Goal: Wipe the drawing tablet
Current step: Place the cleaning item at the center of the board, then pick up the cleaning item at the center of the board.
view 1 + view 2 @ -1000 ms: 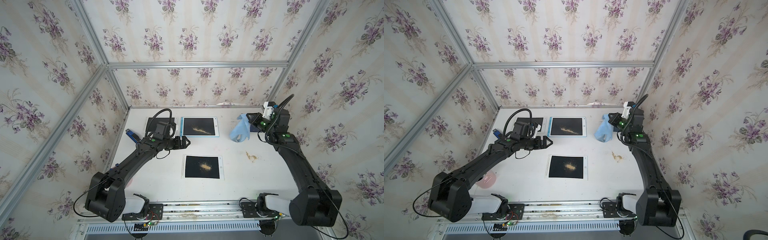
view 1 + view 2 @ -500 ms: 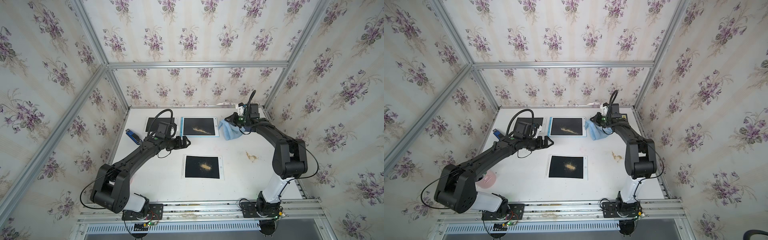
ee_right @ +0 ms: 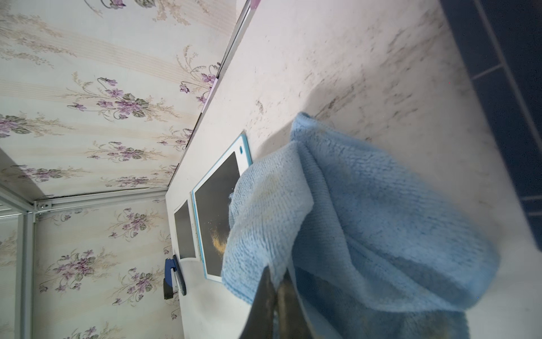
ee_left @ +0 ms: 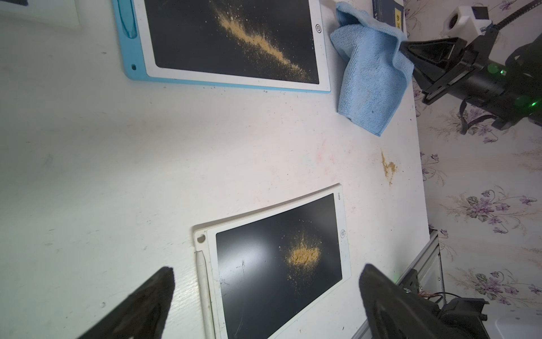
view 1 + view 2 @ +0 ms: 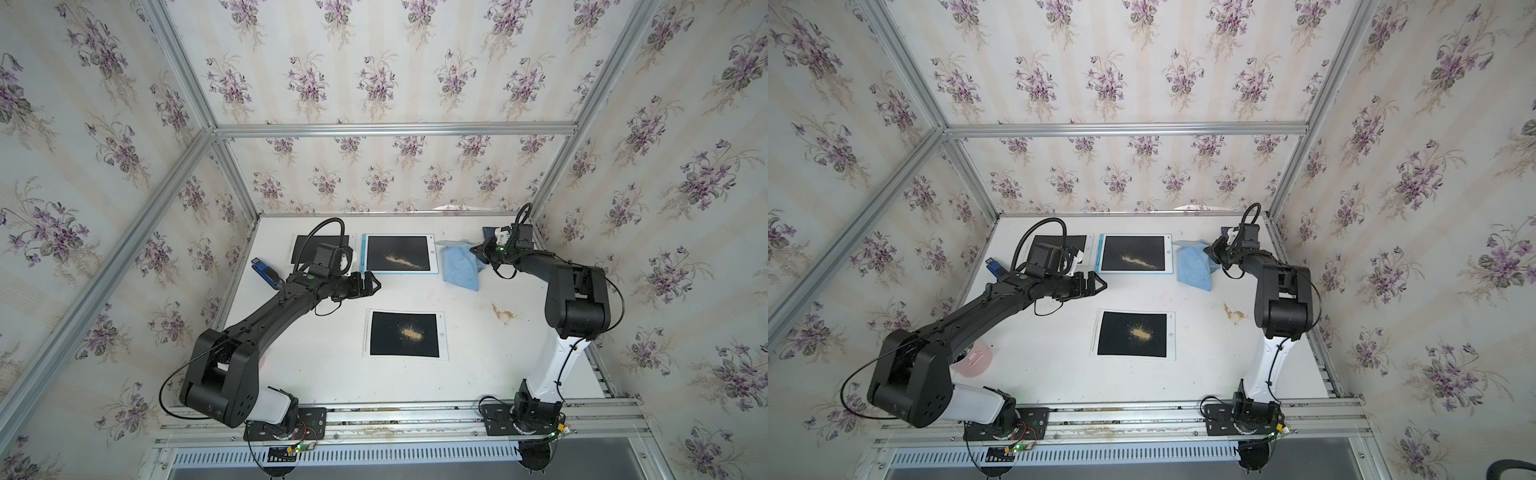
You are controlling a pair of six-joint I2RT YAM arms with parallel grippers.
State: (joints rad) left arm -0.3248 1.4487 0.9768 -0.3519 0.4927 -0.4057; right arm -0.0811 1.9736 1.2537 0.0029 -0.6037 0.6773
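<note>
What worried me most, standing by the cell, was the grip. The right gripper [image 5: 478,251] had its jaws drawn almost together on one raised corner of the blue cloth [image 5: 459,268]. The rest of the cloth slumped on the table [image 5: 311,374] just beside the blue-framed tablet [image 5: 399,253], which lay at the far side with a streak of tan powder across its dark screen. With so little fabric pinched, a drag over the tablet's rim looked likely to pull the corner free, or to let the cloth fold over and trail instead of pressing flat. Nothing pinned that tablet either. The left gripper [image 5: 374,286] hung empty with its jaws spread wide, above the bare table between that tablet and the white-framed tablet [image 5: 405,334] at the middle, which carried its own small heap of powder. A sideways push could therefore slide the tablet, or sweep the grit off its edge onto the table rather than gather it. The cloth itself looked soiled in the right wrist view. The table was white, scuffed and faintly stained, with a loose powder patch [image 5: 503,313] near the right arm. A third dark panel [image 5: 305,245] sat half hidden behind the left arm's camera, and a blue and black stapler-like thing [image 5: 266,272] lay at the left edge. Around it all stood walls of violet-sprigged wallpaper [image 5: 374,75] on an aluminium frame [image 5: 390,129].
</note>
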